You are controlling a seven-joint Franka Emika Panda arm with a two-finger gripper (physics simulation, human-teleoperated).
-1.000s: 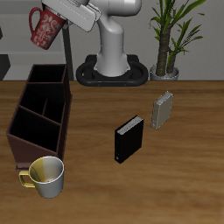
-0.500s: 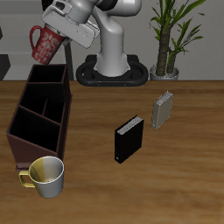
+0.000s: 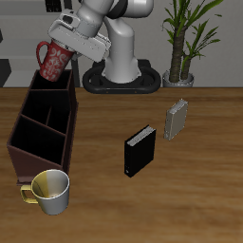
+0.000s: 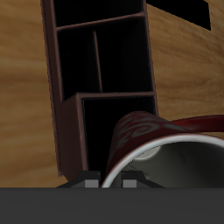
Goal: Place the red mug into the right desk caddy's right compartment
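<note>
The red mug (image 3: 53,62) with pale speckles hangs tilted in the air, my gripper (image 3: 66,42) shut on its rim. It hovers just above the far end section of the right desk caddy (image 3: 38,128), a long dark brown box with inner dividers. That squarish end section, the right compartment (image 3: 54,84), lies directly under the mug. In the wrist view the red mug (image 4: 162,153) fills the foreground, its grey-white inside facing the camera, with the caddy (image 4: 101,70) and the compartment (image 4: 96,118) beneath it. My fingertips are visible at the bottom edge.
A yellow-and-cream mug (image 3: 49,192) stands by the caddy's near end at the table's front. A small black book (image 3: 139,151) stands mid-table, a grey book-like object (image 3: 177,119) behind it. The robot base (image 3: 121,76) and a potted plant (image 3: 180,43) are at the back.
The gripper has carried the red mug downward and slightly toward the caddy's far end; the mug now sits much closer to the compartment's rim. Nothing else moved.
</note>
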